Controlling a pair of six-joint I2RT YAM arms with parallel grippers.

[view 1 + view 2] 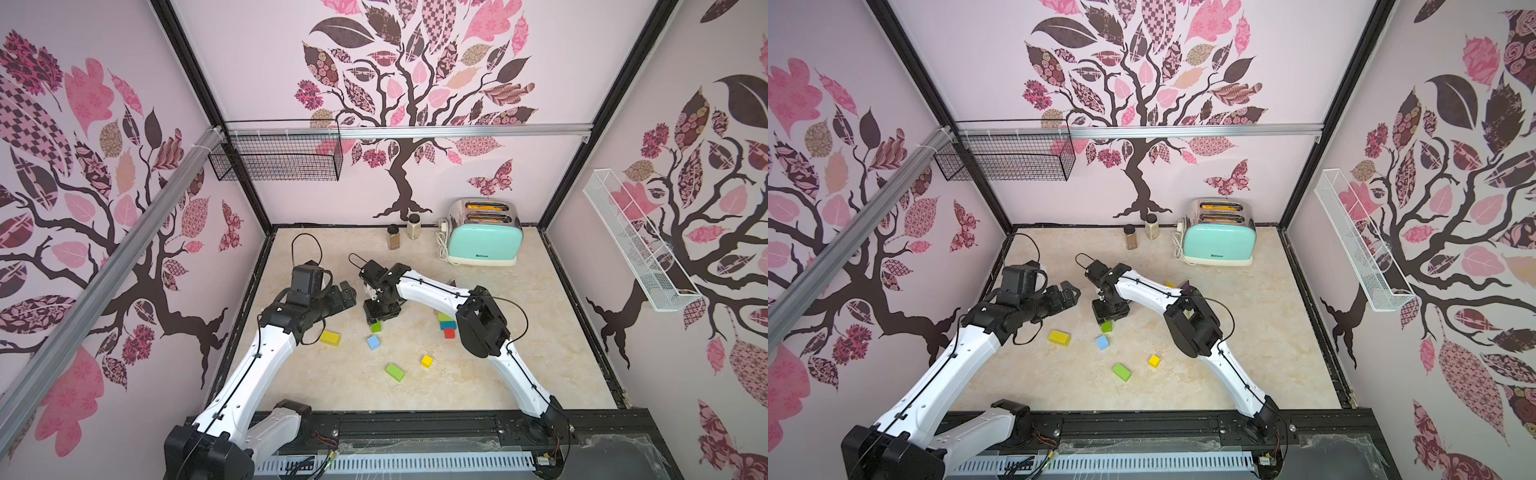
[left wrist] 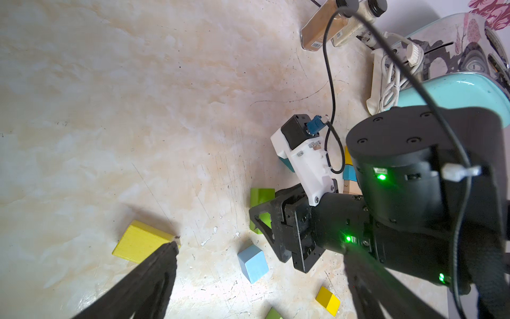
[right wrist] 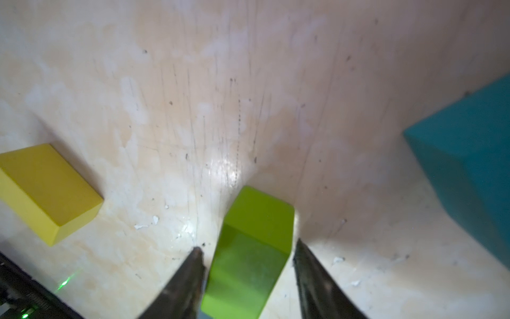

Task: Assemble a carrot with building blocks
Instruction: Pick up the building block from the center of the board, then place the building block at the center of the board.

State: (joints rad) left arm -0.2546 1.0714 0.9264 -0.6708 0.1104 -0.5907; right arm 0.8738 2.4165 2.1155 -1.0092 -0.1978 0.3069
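Top views both show the left arm bent forward over the marbled beige tabletop, the left gripper raised and angled inward, its jaws spread wide and holding nothing. A yellow wooden brick lies near it. Further right, the right arm stretches across, wrist pointing down. The right gripper straddles a small lime-green wooden block on the table, and its fingers do not press the block yet. A light blue cube sits just beside.

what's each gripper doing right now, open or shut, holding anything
left gripper: open, holding nothing.
right gripper: jaws on either side of the green block; they are closing but do not grip it yet.
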